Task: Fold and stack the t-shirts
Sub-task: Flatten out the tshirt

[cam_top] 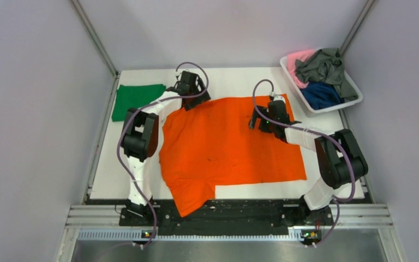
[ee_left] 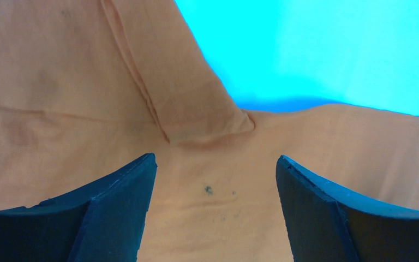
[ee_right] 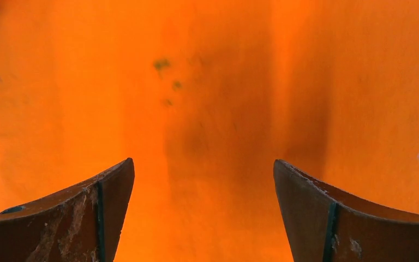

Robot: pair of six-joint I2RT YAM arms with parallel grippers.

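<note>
A bright orange t-shirt [cam_top: 229, 144] lies spread flat in the middle of the table, one sleeve hanging over the near edge. My left gripper [cam_top: 192, 97] is open over its far left corner. In the left wrist view the gripper [ee_left: 215, 164] hovers over the orange cloth [ee_left: 60, 109] near a folded seam, holding nothing. My right gripper [cam_top: 265, 121] is open over the shirt's far right part. In the right wrist view the gripper [ee_right: 203, 164] is just above the orange cloth [ee_right: 207, 82]. A folded green t-shirt [cam_top: 137, 100] lies at the far left.
A white plastic basket [cam_top: 354, 98] at the back right holds a pink [cam_top: 297, 60], a grey-green [cam_top: 324, 65] and a navy blue shirt [cam_top: 321, 94]. Grey walls enclose the table on the left, back and right. The arm bases stand at the near edge.
</note>
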